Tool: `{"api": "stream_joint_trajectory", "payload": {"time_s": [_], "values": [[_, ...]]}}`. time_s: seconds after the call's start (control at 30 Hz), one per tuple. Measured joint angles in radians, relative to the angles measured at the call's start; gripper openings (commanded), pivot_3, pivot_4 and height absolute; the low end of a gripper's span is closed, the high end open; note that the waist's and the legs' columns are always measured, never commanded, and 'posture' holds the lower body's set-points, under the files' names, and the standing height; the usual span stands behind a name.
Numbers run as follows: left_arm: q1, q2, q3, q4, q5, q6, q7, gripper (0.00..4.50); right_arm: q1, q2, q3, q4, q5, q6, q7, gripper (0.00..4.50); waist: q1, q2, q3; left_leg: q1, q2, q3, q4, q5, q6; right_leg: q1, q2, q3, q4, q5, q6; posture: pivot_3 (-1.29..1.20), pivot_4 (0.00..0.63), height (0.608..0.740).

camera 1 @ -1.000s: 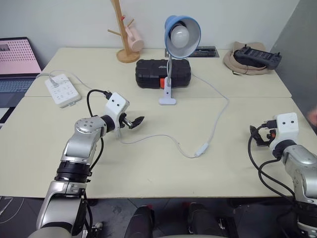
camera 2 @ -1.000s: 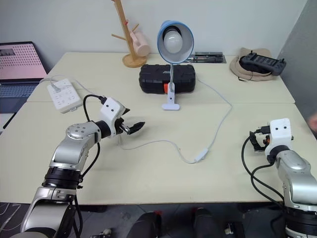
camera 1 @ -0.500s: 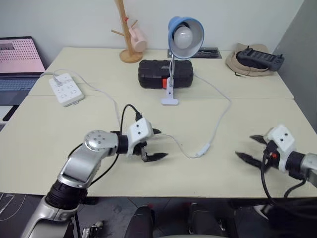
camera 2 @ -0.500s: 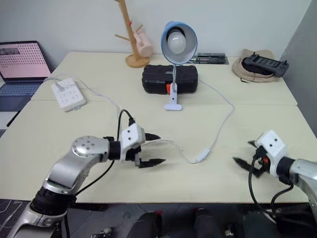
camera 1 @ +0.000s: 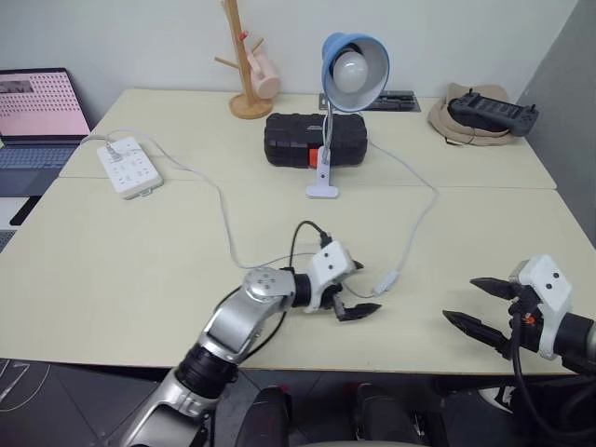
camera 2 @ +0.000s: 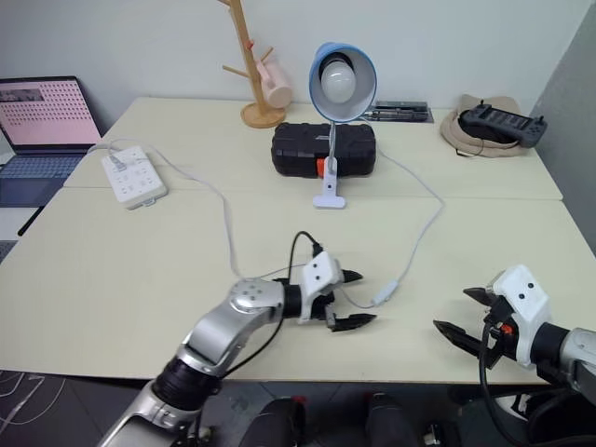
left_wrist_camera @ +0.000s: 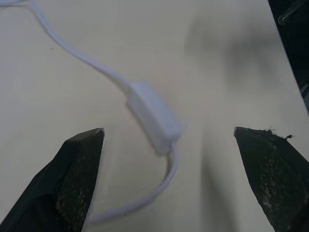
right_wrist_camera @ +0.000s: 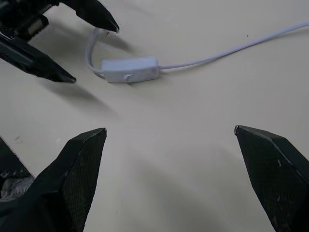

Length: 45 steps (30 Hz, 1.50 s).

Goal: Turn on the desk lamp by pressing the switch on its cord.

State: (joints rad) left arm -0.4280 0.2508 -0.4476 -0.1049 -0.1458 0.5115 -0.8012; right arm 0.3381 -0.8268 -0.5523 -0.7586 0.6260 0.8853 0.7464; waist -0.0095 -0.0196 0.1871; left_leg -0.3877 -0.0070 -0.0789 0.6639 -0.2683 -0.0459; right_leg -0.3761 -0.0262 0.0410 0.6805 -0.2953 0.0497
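The desk lamp (camera 1: 352, 61), with a blue shade and a white bulb, stands at the back middle of the table. Its thin white cord (camera 1: 424, 209) loops forward to the small white switch (camera 1: 386, 279), which lies flat near the front edge. My left gripper (camera 1: 365, 289) is open just left of the switch, its fingers pointing at it. The left wrist view has the switch (left_wrist_camera: 154, 117) lying between the spread fingertips (left_wrist_camera: 79, 169), untouched. My right gripper (camera 1: 461, 300) hovers open to the right of the switch, aimed at it. In the right wrist view the switch (right_wrist_camera: 129, 70) lies ahead beside the left gripper (right_wrist_camera: 94, 54).
A white power strip (camera 1: 130, 166) lies at the left with the cord running to it. A black case (camera 1: 315, 138) sits behind the lamp base. A wooden mug tree (camera 1: 244, 65), a laptop (camera 1: 42, 107) and a hat with a controller (camera 1: 482, 104) line the back.
My left gripper swept right along the table until its open fingers came up to the switch. My right gripper drew back and turned left to face the switch. Both stayed open.
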Motion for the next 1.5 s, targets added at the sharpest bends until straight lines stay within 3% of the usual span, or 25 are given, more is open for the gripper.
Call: {"api": "stream_joint_trajectory", "payload": {"time_s": [0.2, 0.23, 0.83, 1.07, 1.2, 1.33, 1.4, 1.5], "values": [[-0.039, -0.024, -0.029, 0.094, 0.056, -0.045, 0.022, 4.5, 0.035, 0.028, -0.015, -0.002, 0.002, -0.004, -0.023, 4.46, 0.0, 0.001, -0.001, 0.004, 0.001, 0.001, -0.001, 0.0, 0.0, 0.003, 0.002, 0.001, -0.001, -0.002, 0.003, 0.0, 0.15, 0.74], [-0.04, -0.026, -0.034, 0.102, 0.062, -0.052, 0.023, 4.14, 0.036, 0.03, -0.016, -0.003, 0.002, -0.005, -0.027, 4.5, 0.0, 0.001, -0.001, 0.004, 0.001, 0.001, -0.001, 0.0, 0.0, 0.003, 0.002, 0.002, -0.001, -0.002, 0.003, 0.0, 0.15, 0.74], [-0.054, -0.035, -0.047, 0.15, 0.105, -0.128, 0.004, 0.37, 0.045, 0.05, -0.025, -0.007, 0.015, -0.025, -0.072, 4.5, 0.002, 0.001, -0.001, 0.004, 0.001, 0.0, -0.001, 0.0, 0.0, 0.003, 0.001, 0.001, -0.001, -0.002, 0.003, 0.0, 0.15, 0.74], [-0.069, -0.045, -0.034, 0.174, 0.093, -0.12, -0.002, 0.36, 0.042, 0.05, -0.026, -0.025, 0.03, -0.024, -0.093, 4.5, 0.003, 0.001, -0.001, 0.004, 0.001, 0.0, -0.001, 0.0, 0.0, 0.003, 0.001, 0.001, -0.001, -0.003, 0.004, 0.0, 0.15, 0.74], [-0.126, -0.067, 0.126, 0.18, -0.068, 0.108, -0.018, 0.36, -0.001, 0.073, -0.013, -0.024, 0.078, -0.013, -0.111, 4.5, -0.001, 0.001, -0.001, 0.004, 0.002, 0.0, -0.001, 0.0, 0.0, 0.002, 0.003, 0.0, -0.001, -0.003, 0.004, 0.0, 0.15, 0.74], [-0.206, -0.059, 0.345, 0.166, -0.3, 0.386, -0.038, 0.36, -0.11, 0.165, 0.039, 0.009, 0.18, 0.022, -0.176, 4.5, -0.008, 0.001, -0.001, 0.004, 0.002, -0.001, -0.002, 0.0, 0.0, 0.003, 0.002, 0.0, -0.001, -0.003, 0.003, 0.0, 0.15, 0.74], [-0.245, -0.039, 0.506, 0.166, -0.49, 0.631, -0.048, 0.36, -0.265, 0.343, 0.071, 0.088, 0.331, 0.062, -0.323, 4.5, -0.023, -0.001, 0.001, 0.003, 0.003, -0.003, -0.002, 0.0, 0.0, 0.001, 0.003, 0.0, 0.0, -0.002, 0.002, 0.0, 0.15, 0.74], [-0.273, -0.035, 0.673, 0.159, -0.679, 0.872, -0.038, 0.36, -0.377, 0.464, 0.151, 0.172, 0.533, 0.109, -0.484, 4.5, -0.026, 0.003, 0.0, 0.003, 0.004, -0.003, -0.003, 0.0, 0.0, 0.0, 0.002, 0.001, 0.001, -0.001, -0.002, 0.0, 0.15, 0.74]]}}
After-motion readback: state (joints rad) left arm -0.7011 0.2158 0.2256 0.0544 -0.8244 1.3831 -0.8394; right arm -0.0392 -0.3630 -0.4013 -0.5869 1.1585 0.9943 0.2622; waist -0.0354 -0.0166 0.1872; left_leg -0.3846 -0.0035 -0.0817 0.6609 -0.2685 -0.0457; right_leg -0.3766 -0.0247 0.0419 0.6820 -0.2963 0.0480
